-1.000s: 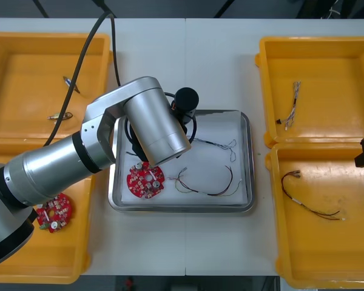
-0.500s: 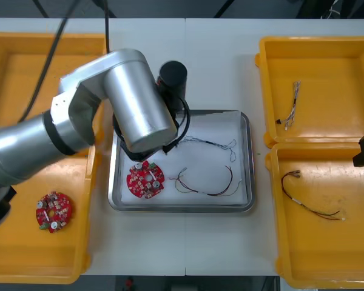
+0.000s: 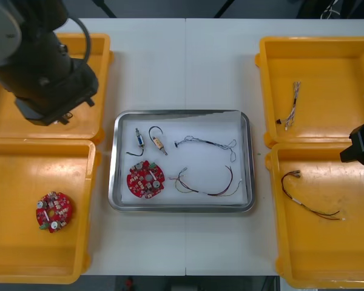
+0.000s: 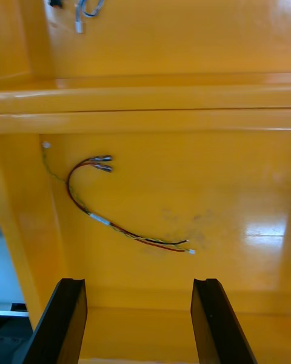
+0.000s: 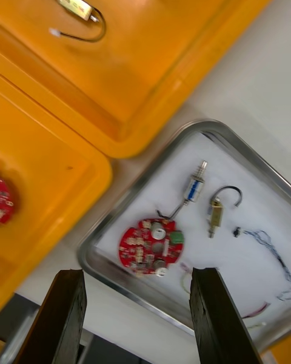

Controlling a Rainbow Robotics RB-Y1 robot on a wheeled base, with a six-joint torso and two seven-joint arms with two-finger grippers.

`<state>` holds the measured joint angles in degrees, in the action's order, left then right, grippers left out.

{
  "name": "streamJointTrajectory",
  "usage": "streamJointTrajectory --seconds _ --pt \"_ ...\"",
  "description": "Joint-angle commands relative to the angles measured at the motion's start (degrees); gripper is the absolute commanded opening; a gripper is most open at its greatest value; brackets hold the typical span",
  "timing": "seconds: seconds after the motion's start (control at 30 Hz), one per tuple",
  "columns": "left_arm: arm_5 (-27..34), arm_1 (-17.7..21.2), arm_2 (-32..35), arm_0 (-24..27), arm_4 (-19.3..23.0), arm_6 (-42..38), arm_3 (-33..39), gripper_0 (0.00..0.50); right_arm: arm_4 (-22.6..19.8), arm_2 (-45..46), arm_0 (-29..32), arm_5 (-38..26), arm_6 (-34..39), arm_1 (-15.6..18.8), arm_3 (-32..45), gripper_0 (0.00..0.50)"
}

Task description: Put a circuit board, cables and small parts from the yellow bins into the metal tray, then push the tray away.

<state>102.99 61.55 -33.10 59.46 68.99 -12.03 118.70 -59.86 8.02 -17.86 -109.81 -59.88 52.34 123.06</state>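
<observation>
Left end effector (image 5: 136,272) gapes over left bin (image 3: 3,118); right end effector (image 4: 138,281), right bin (image 4: 200,182).

left arm (image 3: 45,66): chunky black wrist, some silver-grey shell, black cable (image 3: 87,39) looping off it
right arm (image 3: 362,145): just a black boxy lump tbh
fingers (image 5: 63,315): flat black slabs, squared-off tips

1. I see the tray (image 3: 182,208) centred between the bins (image 3: 333,73).
2. In it: board (image 3: 145,179) at left, two parts (image 3: 138,140) behind it, cables (image 3: 206,185) at right.
3. Left near bin (image 3: 24,176) holds another board (image 3: 53,211); each right bin (image 3: 315,248) holds a cable (image 3: 309,197).
</observation>
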Motion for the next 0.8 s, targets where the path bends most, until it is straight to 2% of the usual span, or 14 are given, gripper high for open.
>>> streamJointTrajectory --seconds 0.03,0.2,0.37,0.5,0.73,0.8 --pt "-2.8 8.2 2.1 1.5 3.8 16.7 0.4 0.5 -1.7 -2.0 -5.3 -0.2 1.3 -0.3 1.4 0.5" --pt "-3.2 11.5 5.8 -2.3 6.1 29.0 -3.5 0.5 -2.5 -7.3 -9.7 -0.2 0.6 -0.6 1.4 0.5" --pt "-5.8 16.1 10.7 -8.3 8.4 42.6 -7.2 0.5 -3.1 -13.3 -14.8 -0.2 -0.4 -2.1 1.4 0.5" --pt "-7.9 19.6 12.3 -13.0 8.5 48.3 -7.0 0.5 -3.4 -16.6 -17.7 -0.2 -1.3 -3.9 1.4 0.5" --pt "-13.4 23.4 20.1 -26.2 8.4 55.5 -6.8 0.5 -3.8 -23.8 -22.8 -0.2 -3.3 -7.3 1.4 0.5" --pt "-16.3 24.1 23.8 -31.9 8.8 57.3 -6.5 0.5 -3.6 -26.3 -24.0 -0.1 -4.2 -8.2 1.4 0.5"
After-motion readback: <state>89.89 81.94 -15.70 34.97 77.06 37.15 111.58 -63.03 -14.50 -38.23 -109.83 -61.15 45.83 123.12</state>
